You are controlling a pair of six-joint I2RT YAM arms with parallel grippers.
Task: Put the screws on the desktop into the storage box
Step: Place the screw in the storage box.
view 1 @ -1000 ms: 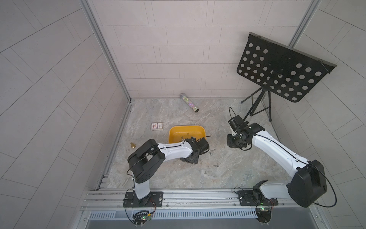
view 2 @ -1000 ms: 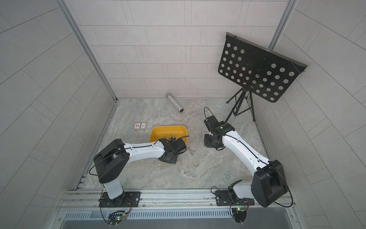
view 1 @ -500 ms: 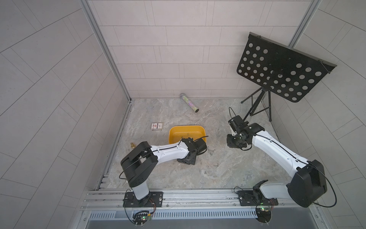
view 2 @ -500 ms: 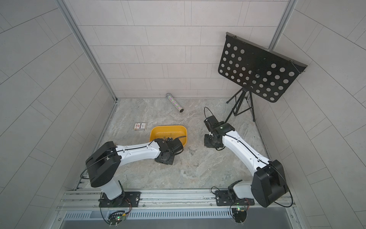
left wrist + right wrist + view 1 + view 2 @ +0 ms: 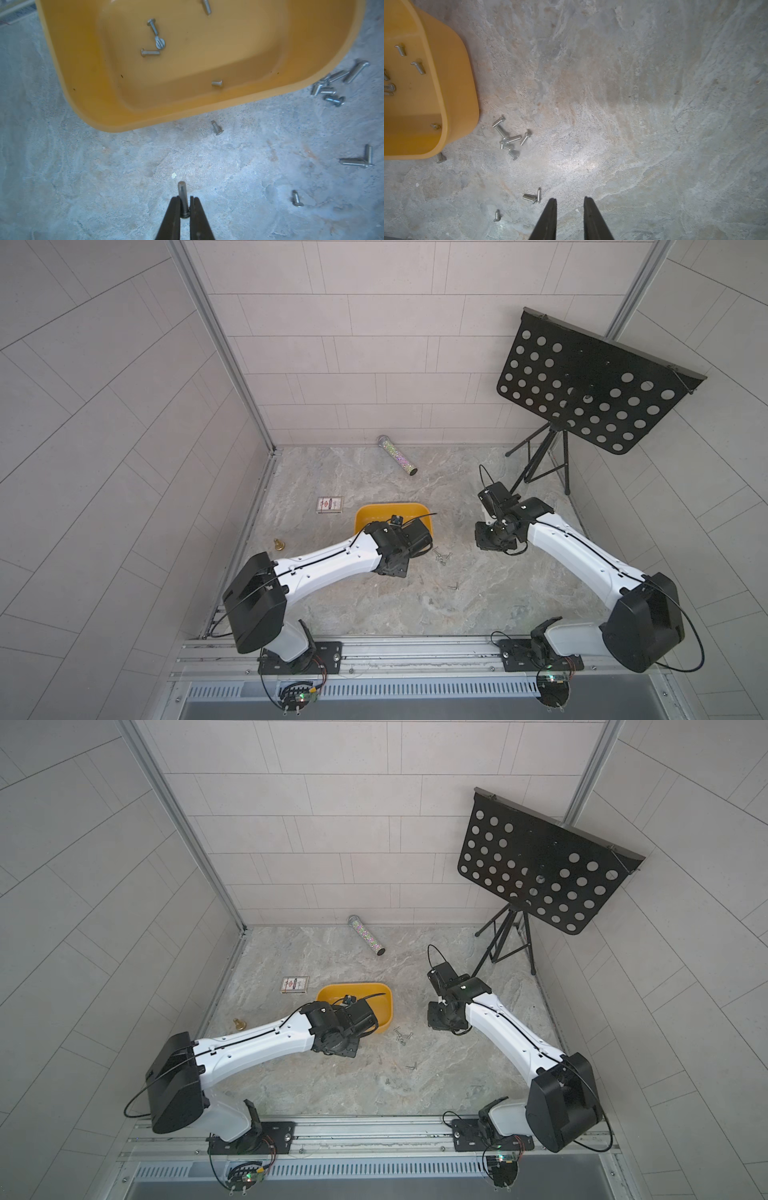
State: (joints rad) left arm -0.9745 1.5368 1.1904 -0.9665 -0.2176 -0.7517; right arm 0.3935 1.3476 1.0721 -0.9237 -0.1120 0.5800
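One shallow yellow plastic storage box (image 5: 93, 93) sits on the grey-beige marble-patterned counter (image 5: 478, 597). At least five small silver-grey metal screws (image 5: 150, 52) lie on its floor.

Outside it I count about ten more loose on the counter:
- a heap of roughly six screws (image 5: 508, 139) just off one rounded corner of the box
- a single one (image 5: 440, 158) almost touching the box wall
- a pair (image 5: 532, 197) touching each other
- one alone (image 5: 496, 216)

An eleventh screw (image 5: 181, 190) is pinched between the left jaws, its shank poking out past the tips. It is over bare counter, just short of the box's rim.

The right jaws stand a narrow way apart with nothing between them. The touching pair lies just beside their tips; the heap and the box are well apart from them.

Further back are one printed card box (image 5: 330, 504), one small brass bell (image 5: 279, 545), one glittery tube (image 5: 397, 456) and one black perforated music stand (image 5: 594, 393).
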